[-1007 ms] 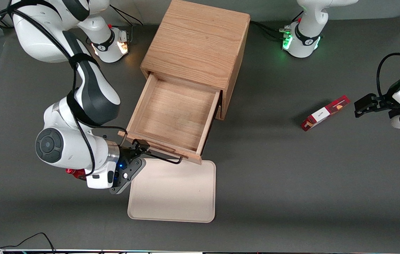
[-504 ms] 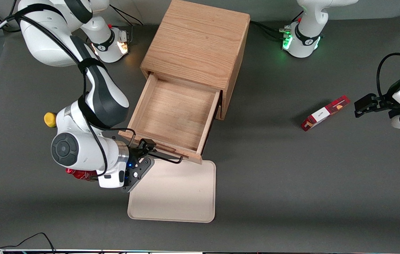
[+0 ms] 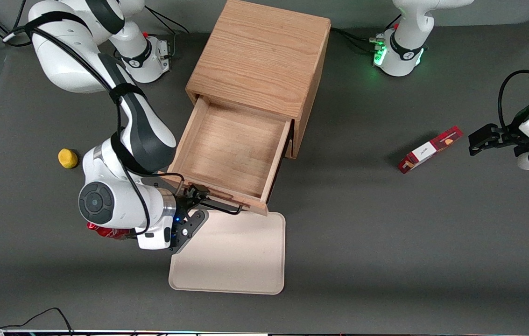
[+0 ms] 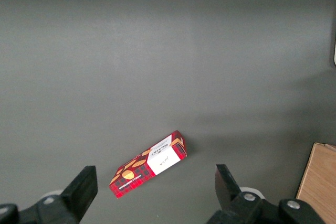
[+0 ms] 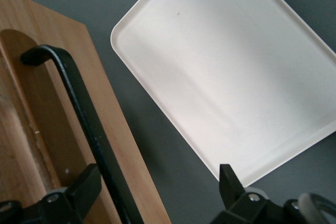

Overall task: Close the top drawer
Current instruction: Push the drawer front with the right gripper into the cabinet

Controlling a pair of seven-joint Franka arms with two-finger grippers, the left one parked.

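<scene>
Released and spread, the pincer (image 3: 197, 203) sits at the black wire handle (image 5: 84, 129) of the top drawer (image 3: 227, 151), one finger (image 5: 79, 190) just beside the wire and the other (image 5: 231, 182) out over the bare gap toward the tray (image 3: 231, 254); whether any finger touches the handle cannot be told. Across the grey bench (image 3: 385, 242) open room lies nearer the front camera and toward the parked arm's end. Standing farther from the camera, the oak cabinet (image 3: 259, 56) has the top drawer pulled well out of it, empty, its long axis running from the cabinet toward the camera, its front edge close to the tray's rim. A red box (image 3: 430, 149) lies well apart toward the parked arm's end. Beside the working arm sits a small yellow thing (image 3: 67, 158). A red object (image 3: 103, 230) is mostly hidden under the wrist.
</scene>
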